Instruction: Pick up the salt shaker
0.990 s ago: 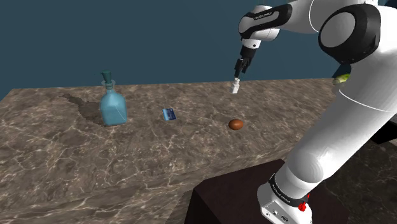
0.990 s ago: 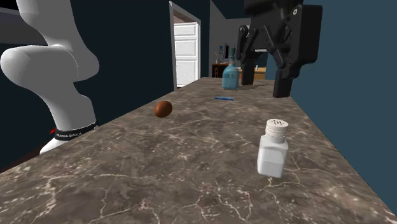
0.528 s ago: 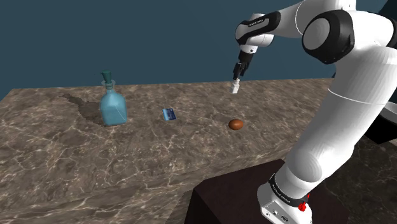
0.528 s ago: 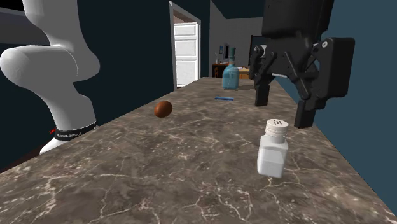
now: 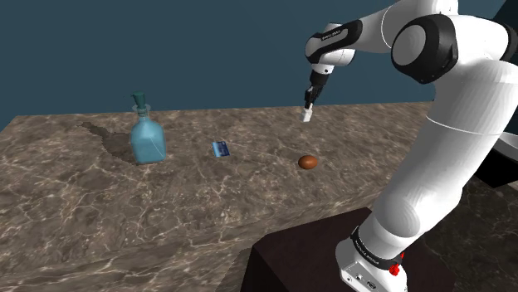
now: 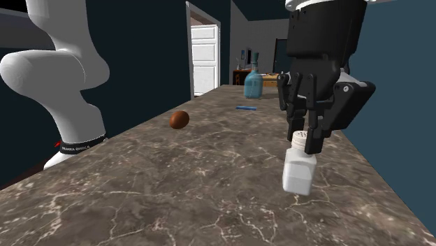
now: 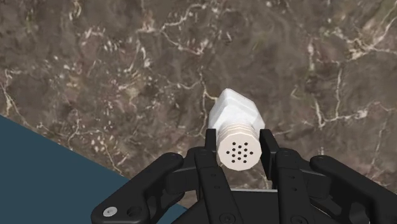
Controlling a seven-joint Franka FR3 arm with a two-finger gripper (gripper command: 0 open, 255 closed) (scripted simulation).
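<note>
The black gripper (image 7: 240, 139) is seen narrowed around the perforated cap of the white salt shaker (image 7: 236, 114), which is clasped between the two fingers (image 7: 210, 149), one pressed against each side of the cap. The shaker is stood upright on the brown marbled counter (image 5: 207, 199), close to the edge at the shoulder view's 12 o'clock, where the dark blue wall is met. In that view a small brown ball (image 5: 308, 162) is found at the shaker's 6 o'clock, a small blue card (image 5: 221, 148) at its 8 o'clock, and a blue glass bottle (image 5: 147, 137) with a darker stopper well apart at 9 o'clock. The dark stand (image 5: 307, 265) is placed at 5 o'clock.
</note>
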